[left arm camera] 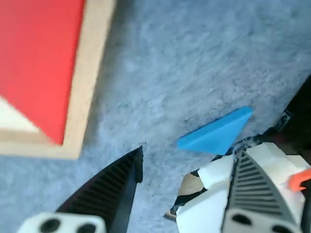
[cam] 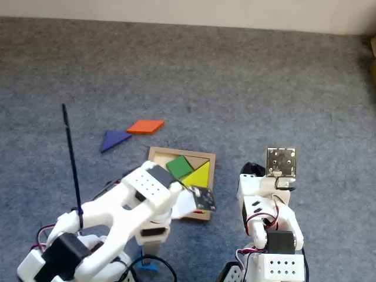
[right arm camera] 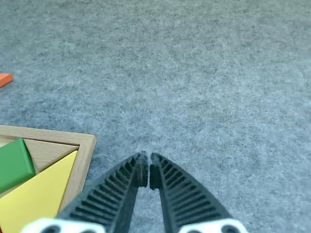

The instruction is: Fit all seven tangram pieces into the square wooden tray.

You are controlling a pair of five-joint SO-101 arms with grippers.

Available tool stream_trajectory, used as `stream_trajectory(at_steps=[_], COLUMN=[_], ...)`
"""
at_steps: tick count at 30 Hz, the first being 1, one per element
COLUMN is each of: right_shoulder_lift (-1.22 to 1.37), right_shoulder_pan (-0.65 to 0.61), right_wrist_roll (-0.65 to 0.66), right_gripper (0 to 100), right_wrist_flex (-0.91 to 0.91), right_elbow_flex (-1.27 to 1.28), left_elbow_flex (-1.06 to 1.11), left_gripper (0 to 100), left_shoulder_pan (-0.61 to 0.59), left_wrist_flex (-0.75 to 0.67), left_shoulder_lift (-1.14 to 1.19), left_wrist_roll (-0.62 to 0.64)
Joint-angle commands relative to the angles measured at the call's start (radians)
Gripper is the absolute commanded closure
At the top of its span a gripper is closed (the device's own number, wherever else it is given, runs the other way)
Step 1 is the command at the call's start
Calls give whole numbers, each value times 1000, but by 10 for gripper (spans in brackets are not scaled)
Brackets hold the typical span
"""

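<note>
As the blue triangle point(left arm camera: 218, 133) is lying flat on the carpet point(left arm camera: 194, 58), my wide-open left gripper point(left arm camera: 188, 154) is risking skidding over its thin edges and nudging it away.

The tray point(right arm camera: 53, 137) is pale, smooth wood, and the grey cloth point(right arm camera: 194, 73) under it looks fuzzy and rough. The yellow piece point(right arm camera: 34, 199) is smooth and matt. The right gripper point(right arm camera: 144, 171) is black plastic with ridges.

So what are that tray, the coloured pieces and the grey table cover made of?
The tray looks like pale bare wood, by its tan colour. The yellow piece and green piece are probably painted wood, with flat matt colour. The table cover seems to be grey felt or carpet, with a fuzzy texture.
</note>
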Motion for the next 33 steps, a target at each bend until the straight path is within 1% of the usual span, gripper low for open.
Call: stream_trajectory(at_steps=[1,4,8,17,20,24,27,30,33], right_shoulder_lift=[-13,-13,-13,-13,-13,-13,-13,-13,-13], right_shoulder_pan=[12,12,12,12,12,12,12,12,12], right_wrist_roll=[-3,-3,-3,-3,-3,-3,-3,-3,-3], right_gripper=[974,974,974,974,974,974,974,974,974], right_wrist_flex=[-24,-24,-24,-24,-24,-24,-24,-24,-24], right_elbow_flex=[-21,-21,-21,-22,-22,-22,-22,-22,-22], left_elbow_flex=[-2,-1,16,28,39,47,68,105,116], left_gripper=[709,709,709,710,746,807,822,821,821], left_shoulder_pan=[85,145,183,183,186,236,251,252,249], left_wrist_flex=[-11,-15,-28,-34,-38,-38,-71,-146,-166], left_shoulder_lift=[5,5,7,7,7,7,7,7,7], left_wrist_roll=[-17,-14,-14,-17,-17,-14,2,63,77])
